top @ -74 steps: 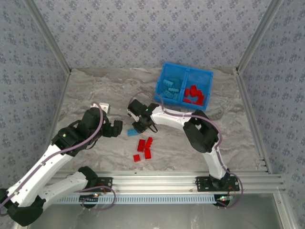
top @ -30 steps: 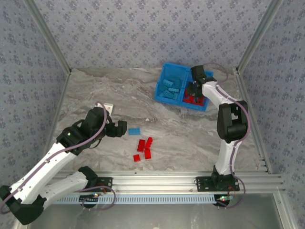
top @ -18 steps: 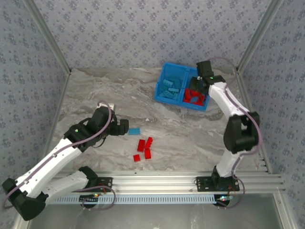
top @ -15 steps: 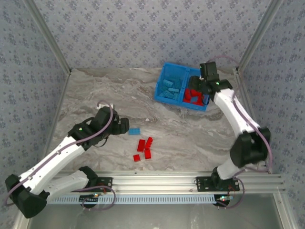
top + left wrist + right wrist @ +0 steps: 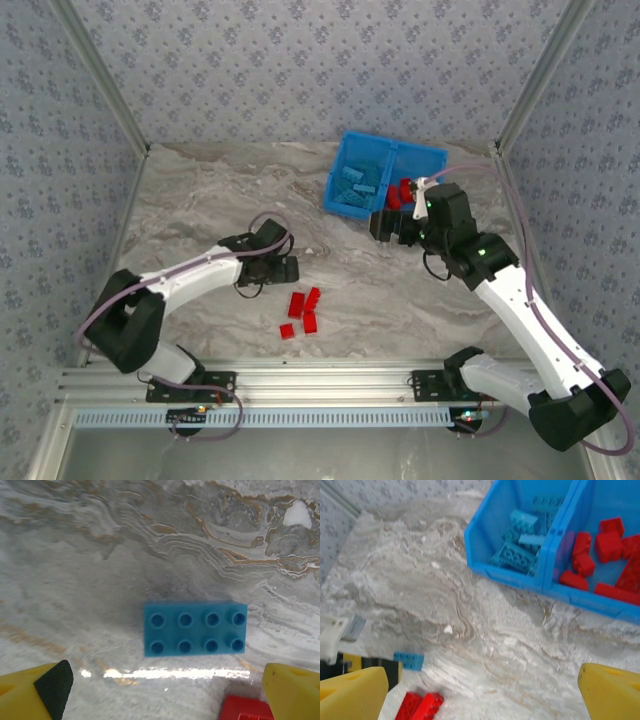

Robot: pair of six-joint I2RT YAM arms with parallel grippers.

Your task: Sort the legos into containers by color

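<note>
**Item 1. Left tool** [image 5: 165, 692]: low over the counter [image 5: 75, 555], fingers [image 5: 292, 692] spread full wide, nothing in them.

**Item 2. Light blue lego** [image 5: 195, 628]: flat on the counter, studs up, touching neither finger. It lies between the lines of the two fingers and a little ahead of them, its long side running from one finger toward the other.

**Item 3. Red legos** [image 5: 303, 310]: a small loose cluster on the counter, near the blue one. The corner of one red lego [image 5: 245, 709] sits just beside the finger at the right edge of the left wrist view.

**Item 4. Bin** [image 5: 505, 575]: at the far side of the counter, well apart from the loose pieces. The left compartment [image 5: 490, 532] holds light blue bricks and the right compartment [image 5: 620, 500] holds red ones.

**Item 5. Right tool** [image 5: 385, 225]: above the counter between the bin and the loose pieces, fingers wide apart, empty.

**Handling note (my reading):** the step in hand looks to be the left tool's pick of the light blue lego.
- Bring the tool forward until the brick sits squarely between the fingers, then lower it straight down.
- Close evenly on the two short ends so the brick does not swivel out.
- Mind the red neighbour, which that finger could snag or drag along.
- Turning the wrist to grip across the narrow width might give a surer hold.
- Once lifted, the brick belongs in the left compartment.
</note>
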